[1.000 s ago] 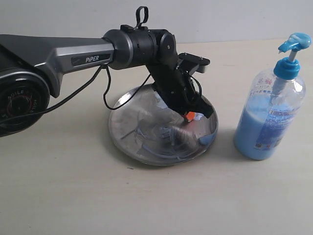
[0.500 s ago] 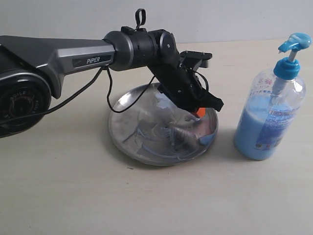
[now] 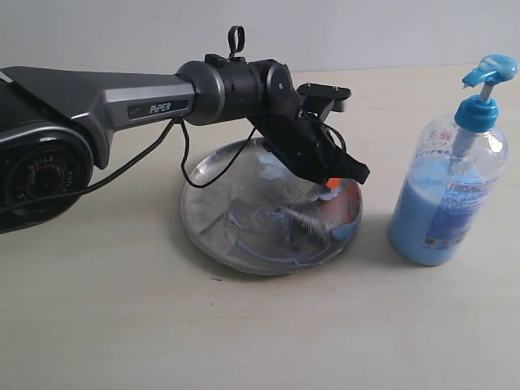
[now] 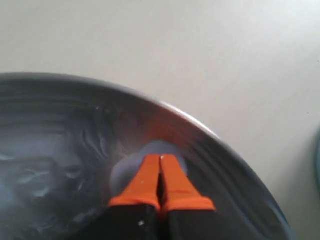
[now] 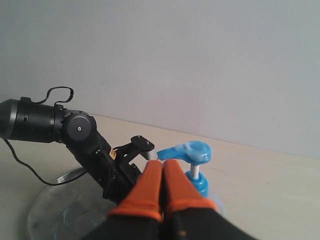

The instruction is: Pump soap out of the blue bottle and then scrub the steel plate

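The steel plate (image 3: 199,223) lies mid-table, streaked with whitish-blue soap (image 3: 248,237). My left gripper (image 3: 331,184) reaches over its right side, orange fingers pressed shut with nothing between them. In the left wrist view the gripper's tips (image 4: 161,159) rest at a pale blue blob of soap (image 4: 126,172) just inside the plate's rim (image 4: 235,157). The blue bottle (image 3: 448,191) stands upright to the right of the plate, apart from it. My right gripper (image 5: 162,165) is shut and empty, hovering close to the bottle's pump head (image 5: 190,151); it is out of the exterior view.
A black cable (image 3: 180,158) hangs from the left arm (image 3: 130,101) over the plate's back-left rim. The beige tabletop (image 3: 122,325) runs back to a pale wall (image 3: 390,32). The left arm's base (image 3: 32,175) fills the left edge.
My left gripper has shifted a little up and to the right across the plate, toward its right rim. The bottle has not moved.
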Robot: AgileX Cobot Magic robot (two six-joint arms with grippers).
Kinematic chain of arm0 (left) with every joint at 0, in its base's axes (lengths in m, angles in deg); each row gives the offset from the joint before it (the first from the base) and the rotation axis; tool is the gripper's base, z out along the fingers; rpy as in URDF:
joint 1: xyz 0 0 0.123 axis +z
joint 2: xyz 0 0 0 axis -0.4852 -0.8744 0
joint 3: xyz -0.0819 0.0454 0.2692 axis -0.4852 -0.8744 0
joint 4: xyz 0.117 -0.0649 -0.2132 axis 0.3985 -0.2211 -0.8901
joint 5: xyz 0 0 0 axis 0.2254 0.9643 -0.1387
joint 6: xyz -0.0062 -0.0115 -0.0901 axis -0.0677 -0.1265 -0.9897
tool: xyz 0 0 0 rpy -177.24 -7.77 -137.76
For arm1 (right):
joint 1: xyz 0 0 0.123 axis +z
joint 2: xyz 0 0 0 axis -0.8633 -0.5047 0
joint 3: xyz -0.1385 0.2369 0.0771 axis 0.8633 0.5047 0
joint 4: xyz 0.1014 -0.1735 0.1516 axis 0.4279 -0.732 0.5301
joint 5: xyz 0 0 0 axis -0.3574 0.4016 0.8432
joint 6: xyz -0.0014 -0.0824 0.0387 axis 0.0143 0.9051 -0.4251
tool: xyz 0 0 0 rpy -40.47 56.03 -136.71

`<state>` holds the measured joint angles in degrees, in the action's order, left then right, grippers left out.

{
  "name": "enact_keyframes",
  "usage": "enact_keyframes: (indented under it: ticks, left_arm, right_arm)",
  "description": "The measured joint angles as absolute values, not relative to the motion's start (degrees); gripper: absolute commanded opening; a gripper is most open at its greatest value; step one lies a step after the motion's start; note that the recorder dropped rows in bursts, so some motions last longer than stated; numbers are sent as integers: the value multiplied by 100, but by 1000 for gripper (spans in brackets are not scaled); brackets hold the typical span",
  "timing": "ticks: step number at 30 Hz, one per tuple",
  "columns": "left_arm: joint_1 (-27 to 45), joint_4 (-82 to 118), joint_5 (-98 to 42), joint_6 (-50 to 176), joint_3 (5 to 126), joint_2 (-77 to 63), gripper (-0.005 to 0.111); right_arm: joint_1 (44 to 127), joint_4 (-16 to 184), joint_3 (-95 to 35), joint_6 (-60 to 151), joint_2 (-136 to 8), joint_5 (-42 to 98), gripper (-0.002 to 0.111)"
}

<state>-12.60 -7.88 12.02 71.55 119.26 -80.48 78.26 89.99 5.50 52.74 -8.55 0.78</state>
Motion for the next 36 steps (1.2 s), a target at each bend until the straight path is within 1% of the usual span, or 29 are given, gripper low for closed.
enact_keyframes:
  ticks: [10, 19, 29, 36]
  left_arm:
    - [-1260, -107, 1263, 7144, 11926, -8036, 0]
    - [-1260, -25, 1834, 7154, 11958, -7991, 0]
    - [-1249, -625, 2081, 7173, 11958, -7979, 0]
    - [-1249, -944, 1784, 7173, 11946, -8002, 0]
  right_arm:
    - [7826, 8999, 550, 5274, -855, 78, 0]
    - [7826, 8999, 550, 5274, -855, 78, 0]
    - [7826, 9061, 550, 5274, -855, 78, 0]
    - [7826, 9061, 550, 5274, -855, 78, 0]
